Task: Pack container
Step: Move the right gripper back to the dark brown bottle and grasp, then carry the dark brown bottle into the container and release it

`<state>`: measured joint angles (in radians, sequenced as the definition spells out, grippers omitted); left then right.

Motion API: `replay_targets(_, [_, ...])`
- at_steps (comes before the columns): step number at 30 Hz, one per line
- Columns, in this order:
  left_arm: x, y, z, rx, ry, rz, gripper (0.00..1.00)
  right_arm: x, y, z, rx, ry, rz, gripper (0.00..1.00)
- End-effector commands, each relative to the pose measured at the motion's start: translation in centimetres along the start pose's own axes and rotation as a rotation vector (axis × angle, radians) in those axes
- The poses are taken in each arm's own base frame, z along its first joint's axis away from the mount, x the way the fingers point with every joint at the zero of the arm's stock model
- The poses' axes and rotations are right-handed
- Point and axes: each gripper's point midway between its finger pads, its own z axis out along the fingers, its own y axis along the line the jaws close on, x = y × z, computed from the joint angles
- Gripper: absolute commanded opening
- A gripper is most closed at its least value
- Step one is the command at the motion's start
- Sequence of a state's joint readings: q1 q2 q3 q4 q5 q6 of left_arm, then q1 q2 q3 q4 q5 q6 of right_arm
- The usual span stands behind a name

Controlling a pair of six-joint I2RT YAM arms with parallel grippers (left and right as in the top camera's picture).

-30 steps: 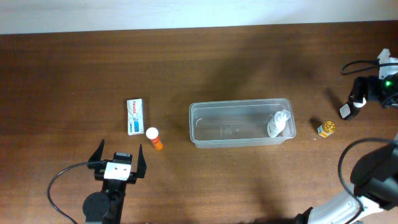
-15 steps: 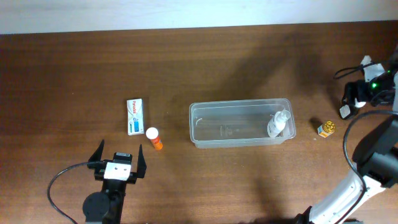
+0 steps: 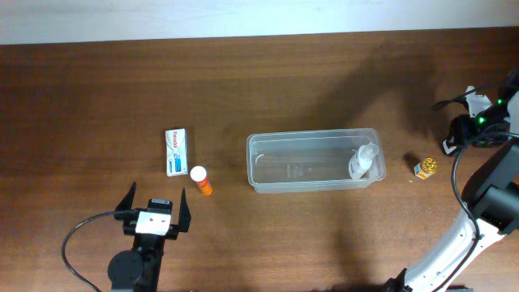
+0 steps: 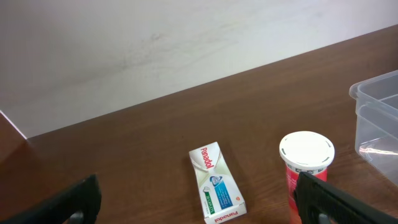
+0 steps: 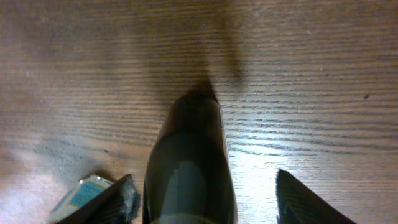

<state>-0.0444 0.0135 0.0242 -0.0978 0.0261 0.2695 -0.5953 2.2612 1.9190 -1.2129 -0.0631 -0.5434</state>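
The clear container [image 3: 312, 161] sits mid-table with a white spray bottle [image 3: 363, 162] lying in its right end. Its corner shows in the left wrist view [image 4: 379, 106]. My right gripper [image 3: 459, 135] is at the far right, open, its fingers [image 5: 205, 202] straddling a dark bottle [image 5: 189, 155] that stands on the table [image 3: 448, 147]. My left gripper [image 3: 155, 204] is open and empty at the front left [image 4: 198, 202]. In front of it are a white-and-blue Panadol box [image 4: 216, 182] and a red bottle with a white cap [image 4: 306, 163].
A small yellow jar [image 3: 425, 168] stands right of the container; a blue-labelled edge [image 5: 81, 194] shows by my right gripper's left finger. The Panadol box [image 3: 176, 151] and red bottle [image 3: 200, 179] lie left of the container. Cables trail near both arms.
The right arm has come down toward the table and the wrist has turned, with the gripper staying by the dark bottle. The left arm has not moved.
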Motion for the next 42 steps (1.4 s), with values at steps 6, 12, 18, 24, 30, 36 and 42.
replay_targets(6, [0.0,-0.1,0.0,0.005,-0.005,0.001,0.99,-0.6,0.9,0.2,-0.056,-0.034,-0.001,0.45])
replay_targets(12, [0.0,-0.1,0.0,0.005,-0.005,0.001,0.99,-0.9,1.2,-0.1,-0.077,-0.050,0.032,0.26])
replay_targets(18, [0.0,-0.1,0.0,0.005,-0.005,0.001,0.99,-1.8,1.3,-3.4,-0.081,-0.078,0.099,0.25])
replay_targets(24, [0.0,-0.1,0.0,0.005,-0.005,0.001,0.99,-3.4,4.3,-11.1,-0.206,-0.190,0.090,0.25])
replay_targets(30, [0.0,-0.1,0.0,0.005,-0.005,0.001,0.99,-4.2,8.3,-19.2,-0.213,-0.319,0.118,0.23])
replay_targets(36, [0.0,-0.1,0.0,0.005,-0.005,0.001,0.99,-3.0,14.3,-24.6,-0.118,-0.392,0.051,0.25])
replay_targets(42, [0.0,-0.1,0.0,0.005,-0.005,0.001,0.99,0.5,23.5,-26.1,-0.161,-0.364,-0.114,0.25])
